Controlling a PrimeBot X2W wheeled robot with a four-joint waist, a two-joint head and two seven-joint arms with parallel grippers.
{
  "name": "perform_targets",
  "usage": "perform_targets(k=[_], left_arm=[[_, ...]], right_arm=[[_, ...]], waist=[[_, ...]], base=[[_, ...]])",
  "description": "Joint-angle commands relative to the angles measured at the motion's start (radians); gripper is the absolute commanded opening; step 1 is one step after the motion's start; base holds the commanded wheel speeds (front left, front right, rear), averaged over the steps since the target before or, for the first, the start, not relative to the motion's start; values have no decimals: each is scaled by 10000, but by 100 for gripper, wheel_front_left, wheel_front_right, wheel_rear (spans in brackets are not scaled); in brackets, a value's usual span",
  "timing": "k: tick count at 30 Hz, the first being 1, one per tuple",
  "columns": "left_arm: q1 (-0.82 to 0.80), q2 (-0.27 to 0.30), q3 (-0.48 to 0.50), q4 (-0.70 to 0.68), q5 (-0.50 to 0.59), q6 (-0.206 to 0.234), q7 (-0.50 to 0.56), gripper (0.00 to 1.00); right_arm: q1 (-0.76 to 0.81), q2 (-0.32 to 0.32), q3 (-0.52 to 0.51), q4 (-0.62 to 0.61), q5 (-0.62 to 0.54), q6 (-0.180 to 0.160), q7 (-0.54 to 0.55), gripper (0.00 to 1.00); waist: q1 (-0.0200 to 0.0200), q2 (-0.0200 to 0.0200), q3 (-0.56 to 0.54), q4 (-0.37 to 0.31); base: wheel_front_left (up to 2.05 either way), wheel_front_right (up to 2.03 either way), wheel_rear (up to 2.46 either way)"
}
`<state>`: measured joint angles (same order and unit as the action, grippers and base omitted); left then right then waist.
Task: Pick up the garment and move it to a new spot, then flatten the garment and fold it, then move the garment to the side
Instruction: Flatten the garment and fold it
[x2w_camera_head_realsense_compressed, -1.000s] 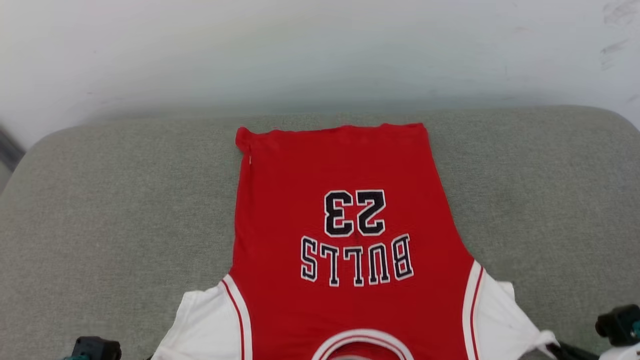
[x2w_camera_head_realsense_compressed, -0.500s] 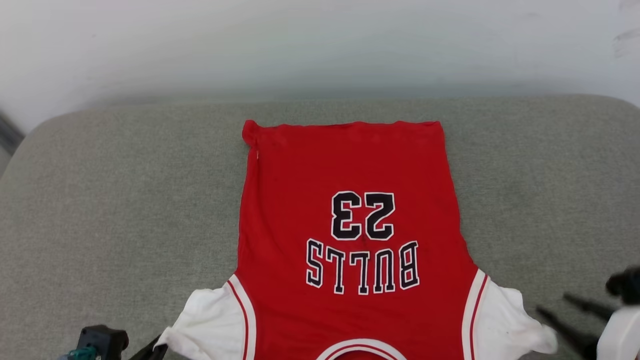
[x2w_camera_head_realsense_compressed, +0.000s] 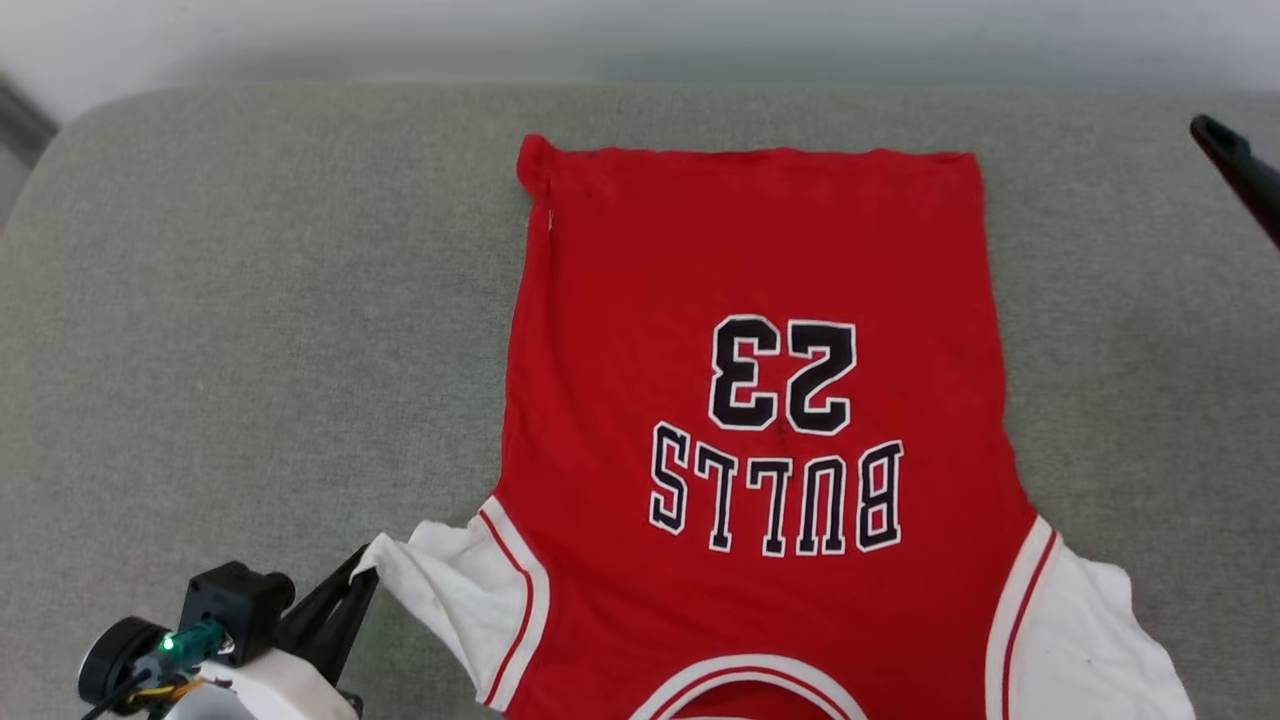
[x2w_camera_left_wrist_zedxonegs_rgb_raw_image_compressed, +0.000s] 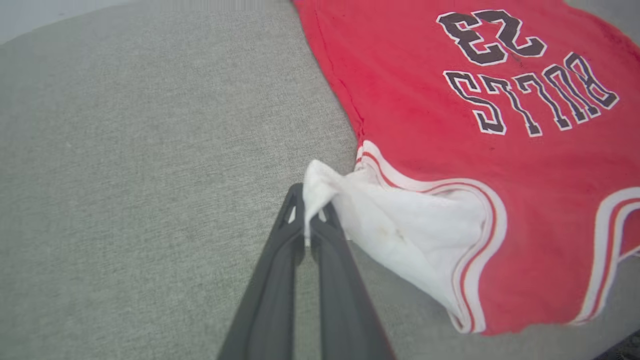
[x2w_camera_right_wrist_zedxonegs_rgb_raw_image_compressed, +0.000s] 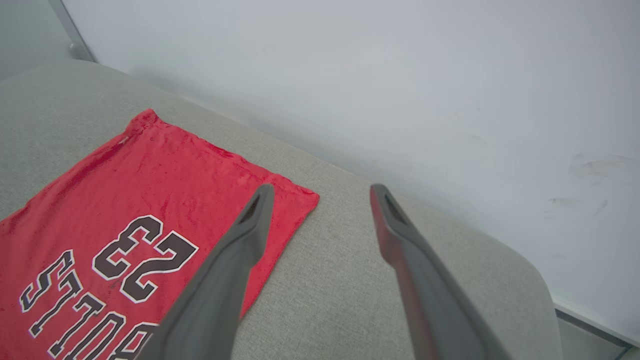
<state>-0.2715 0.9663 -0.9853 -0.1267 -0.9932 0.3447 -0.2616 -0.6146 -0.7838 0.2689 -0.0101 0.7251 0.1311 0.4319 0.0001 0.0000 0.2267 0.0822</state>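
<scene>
The jersey (x2w_camera_head_realsense_compressed: 760, 250) lay flat, print up, on the grey cushion (x2w_camera_head_realsense_compressed: 250, 300), left gripper (x2w_camera_left_wrist_zedxonegs_rgb_raw_image_compressed: 306, 222) pinching its white sleeve (x2w_camera_left_wrist_zedxonegs_rgb_raw_image_compressed: 400, 230) tip, right gripper (x2w_camera_right_wrist_zedxonegs_rgb_raw_image_compressed: 321, 192) spread wide near the far hem corner: soft, light cloth, likely best taken at corners.

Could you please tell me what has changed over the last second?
The right gripper let go of the right sleeve, opened, and swung away toward the far hem corner of the garment, where it hangs over the cushion. The freed sleeve lies slack. The head view shifted too, from camera motion. Unchanged: the left gripper is shut on the left sleeve, and the garment lies flat, print up.
</scene>
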Motion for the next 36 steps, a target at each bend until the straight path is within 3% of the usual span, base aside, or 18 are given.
perform_targets(k=[1,10,15,22,31,32,33,36], left_arm=[[-281,-95,90,-75,167,53,-48,0],[-1254,-561,177,-347,952,3,-49,0],[-1679,-1012,329,-511,1255,-61,-49,0],[-2094,-1468,463,-624,1742,-118,-49,0],[-1902,-1691,789,-678,2097,-12,-49,0],[-1870,-1689,801,-665,2135,-12,-49,0],[-1844,-1706,832,-677,2157,-41,-49,0],[-1680,-1683,892,-596,2146,-59,-47,0]], right_arm=[[-604,171,151,255,-77,-7,702,100],[-4068,885,1271,2318,-609,-6,5498,100],[-5259,1322,1111,3624,-1194,-7,7466,100],[-5800,1947,468,4624,-2390,-7,8059,100],[-4373,2156,406,5006,-2428,-6,8042,100],[-4370,2105,463,4929,-2485,-6,7997,36],[-4434,2098,421,4893,-2451,-6,7959,0],[-4804,2075,333,4675,-2354,-6,7606,0]], waist=[[-1,0,651,474],[-1,0,2202,1398],[-1,0,3020,1856],[-1,0,3901,2274],[-1,0,4198,2298],[-1,0,4149,2277],[-1,0,4079,2251],[-1,0,3765,2134]], base=[[0,0,0],[0,0,0],[0,0,0],[0,0,0],[0,0,0],[0,0,0],[0,0,0],[0,0,0]])
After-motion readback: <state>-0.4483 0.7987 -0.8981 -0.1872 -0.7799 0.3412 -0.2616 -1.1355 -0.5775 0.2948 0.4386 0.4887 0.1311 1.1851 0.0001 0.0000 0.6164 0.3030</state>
